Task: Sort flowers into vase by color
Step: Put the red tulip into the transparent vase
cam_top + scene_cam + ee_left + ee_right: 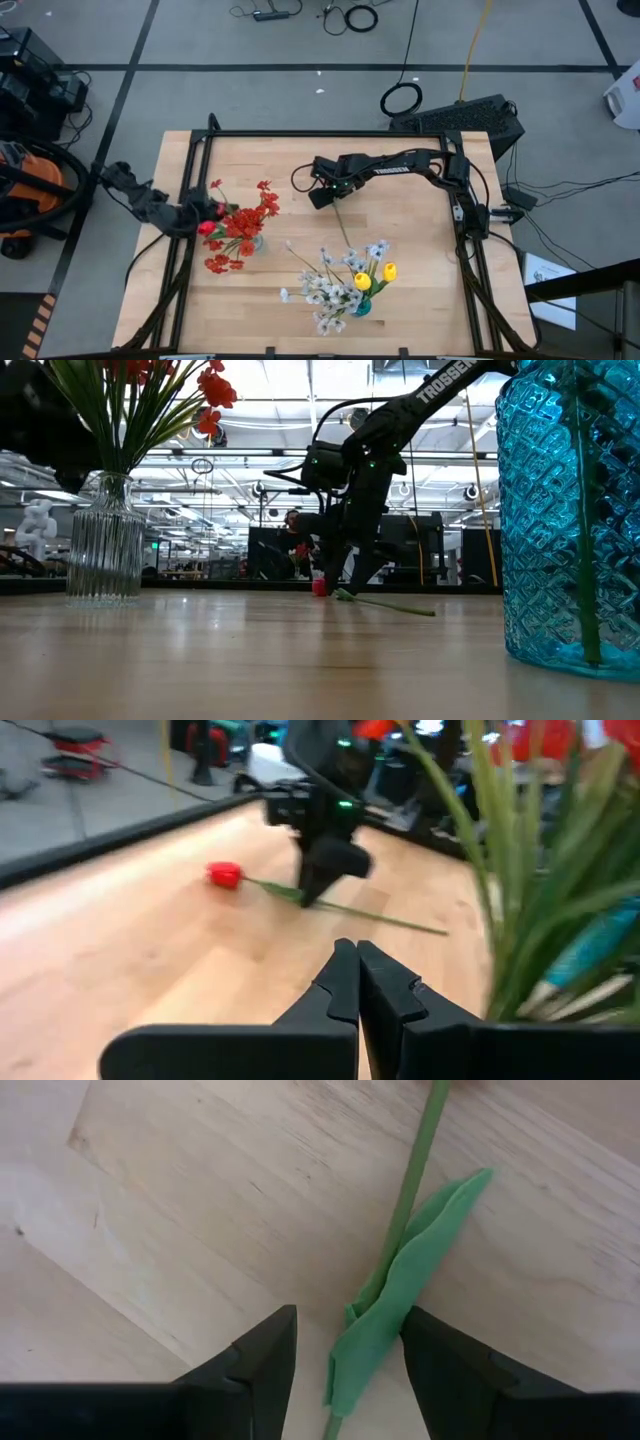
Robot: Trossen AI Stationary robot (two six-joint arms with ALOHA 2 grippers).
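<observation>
A red tulip (224,874) on a thin green stalk lies flat on the wooden table (400,270), near the middle of the table's far half and well apart from both vases. The right gripper (345,1355) is down over that stalk, its two dark fingers (262,1350) spread apart with the stalk and its green leaf (400,1295) lying between them; the finger on one side looks to be just touching the leaf, the other stands clear of it, and the pincer is not clamped on anything. Toward the near edge from the tulip stands a blue glass vase (575,510) holding yellow tulips (375,277) and sprays of tiny white blossoms (322,290). Toward the left edge from the tulip stands a clear ribbed vase (105,540) holding red flowers (240,225). The left gripper (357,982) hangs just beside the clear vase with its fingers pressed together on nothing, pointing across the table toward the lying tulip.
</observation>
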